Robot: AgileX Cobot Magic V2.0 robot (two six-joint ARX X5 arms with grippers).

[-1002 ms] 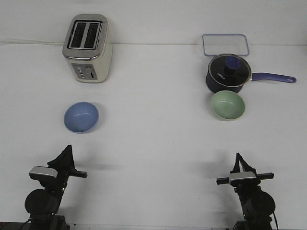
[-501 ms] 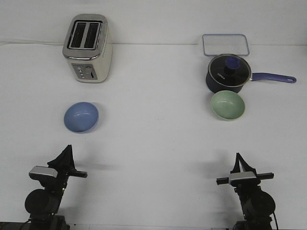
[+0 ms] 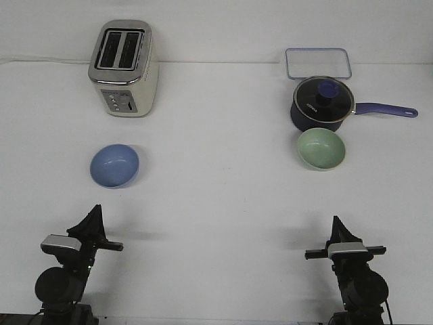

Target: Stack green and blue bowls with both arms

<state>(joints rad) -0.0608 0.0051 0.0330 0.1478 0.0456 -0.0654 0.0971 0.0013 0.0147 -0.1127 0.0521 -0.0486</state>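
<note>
The light blue bowl (image 3: 115,164) rests upright on the white table at the left, in front of the toaster. At the right, the pale green bowl (image 3: 321,148) sits upright, close in front of the dark saucepan. My left gripper (image 3: 95,214) points up from the near left edge, well short of the blue bowl, fingers together with nothing in them. Near the right front edge my right gripper (image 3: 335,223) stands the same way, shut and empty, well short of the green bowl.
A cream and silver toaster (image 3: 124,66) stands at the back left. A dark blue lidded saucepan (image 3: 321,103), handle pointing right, sits just behind the green bowl, and a clear rectangular container (image 3: 318,63) lies behind it.
The right gripper's silver block has turned very slightly. Both bowls and the left arm have not moved.
</note>
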